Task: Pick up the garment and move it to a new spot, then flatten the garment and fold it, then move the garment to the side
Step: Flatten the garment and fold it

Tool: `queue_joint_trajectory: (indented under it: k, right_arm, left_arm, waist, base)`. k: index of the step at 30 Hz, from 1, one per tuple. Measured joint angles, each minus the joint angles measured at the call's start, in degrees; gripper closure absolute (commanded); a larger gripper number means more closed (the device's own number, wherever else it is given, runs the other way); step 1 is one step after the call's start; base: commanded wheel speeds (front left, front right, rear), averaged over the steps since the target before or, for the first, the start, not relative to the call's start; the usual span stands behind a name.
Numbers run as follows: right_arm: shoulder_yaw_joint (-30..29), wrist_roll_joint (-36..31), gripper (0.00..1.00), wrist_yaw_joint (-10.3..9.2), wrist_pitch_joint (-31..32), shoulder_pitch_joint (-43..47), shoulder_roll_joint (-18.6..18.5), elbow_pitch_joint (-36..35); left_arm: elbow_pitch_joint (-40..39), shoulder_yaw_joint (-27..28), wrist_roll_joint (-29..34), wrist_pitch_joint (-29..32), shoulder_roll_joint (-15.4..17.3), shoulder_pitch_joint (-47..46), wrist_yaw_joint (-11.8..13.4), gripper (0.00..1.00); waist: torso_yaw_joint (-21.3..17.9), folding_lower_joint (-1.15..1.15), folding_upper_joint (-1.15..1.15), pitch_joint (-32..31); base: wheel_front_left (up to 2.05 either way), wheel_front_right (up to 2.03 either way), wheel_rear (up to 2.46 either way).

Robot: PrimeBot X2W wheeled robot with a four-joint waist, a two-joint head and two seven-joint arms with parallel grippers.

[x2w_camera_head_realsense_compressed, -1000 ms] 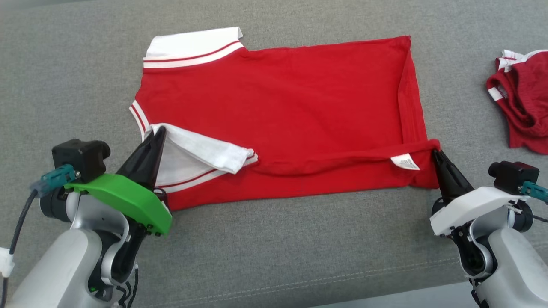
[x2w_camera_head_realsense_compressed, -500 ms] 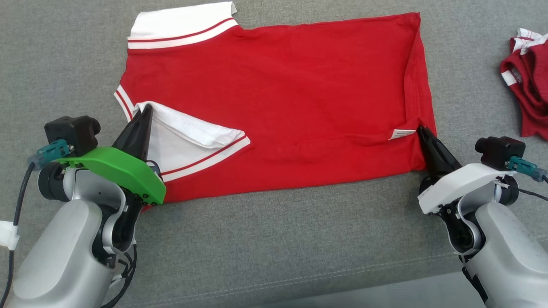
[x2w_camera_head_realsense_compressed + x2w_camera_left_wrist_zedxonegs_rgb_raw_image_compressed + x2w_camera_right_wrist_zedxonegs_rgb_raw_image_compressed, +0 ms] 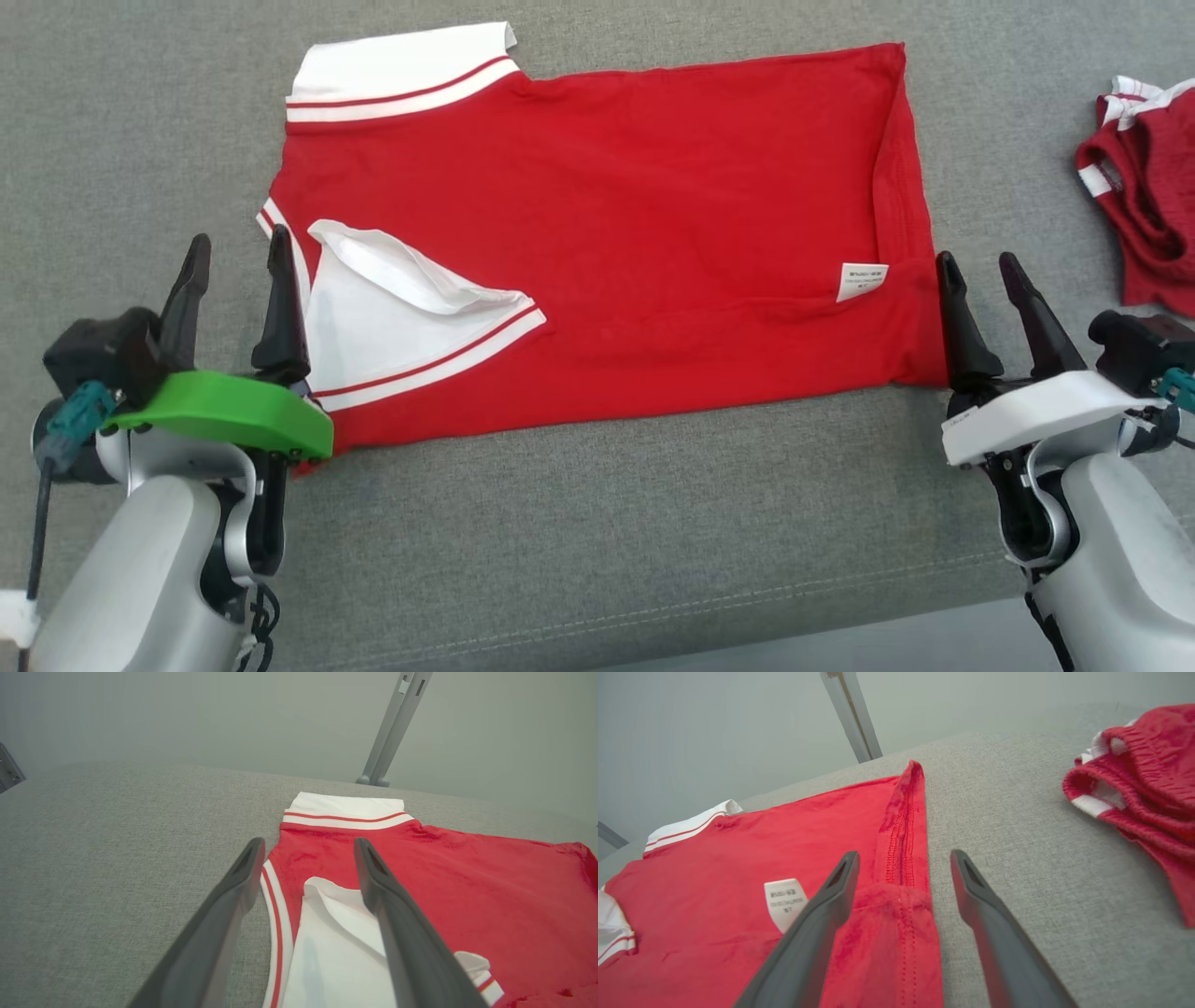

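The garment (image 3: 635,233), a red shirt with white striped sleeves, lies folded flat on the grey cushion (image 3: 597,532). Its near edge is folded over, showing a white sleeve (image 3: 392,322) and a small white label (image 3: 861,280). My left gripper (image 3: 233,247) stands open at the shirt's left edge, its fingers (image 3: 397,914) astride the striped trim with nothing held. My right gripper (image 3: 980,266) is open at the shirt's right hem (image 3: 903,858), also empty. In the left wrist view the garment (image 3: 444,882) spreads to the right.
A second red and white garment (image 3: 1144,219) lies crumpled at the far right, seen close in the right wrist view as the bunched red cloth (image 3: 1143,779). A grey metal post (image 3: 392,728) stands behind the cushion. A pale strip shows beyond the cushion's front edge (image 3: 840,644).
Both grippers have opened and let go of the folded-over edge, which now lies flat on the shirt. Both have moved a little outward. The camera shifted slightly.
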Motion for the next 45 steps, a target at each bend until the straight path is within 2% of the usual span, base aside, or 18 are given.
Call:
queue_joint_trajectory:
  k: [8, 17, 31, 45]
  right_arm:
    - [-4.8, -12.5, 0.0, 0.0, -0.2, 6.1, 3.2, -8.3]
    - [-5.2, -20.2, 0.0, 0.0, 0.1, 13.6, 5.2, -13.3]
    - [-5.5, -23.3, 0.0, 0.0, 3.7, 21.2, 6.3, -17.9]
    - [-5.6, -23.0, 0.0, 0.0, 5.7, 21.4, 6.6, -18.3]
  left_arm:
    - [-4.7, 1.3, 4.7, -4.9, 0.4, 7.1, 4.6, 0.0]
    - [-6.1, -1.7, 9.7, -5.6, 0.4, 14.3, 7.1, 0.0]
    - [-3.9, -5.6, 9.3, -5.1, -1.4, 19.0, 6.9, 0.0]
    - [-2.2, -5.7, 8.2, -3.8, -1.5, 18.7, 6.5, 0.0]
  waist:
    - [0.0, 0.0, 0.0, -2.8]
    - [1.0, -0.01, 0.0, -6.4]
    - [1.4, -0.01, 0.0, -11.3]
    - [1.2, -0.01, 0.0, -11.8]
  base:
    - [0.0, 0.0, 0.0]
    - [0.0, 0.0, 0.0]
    - [0.0, 0.0, 0.0]
    - [0.0, 0.0, 0.0]
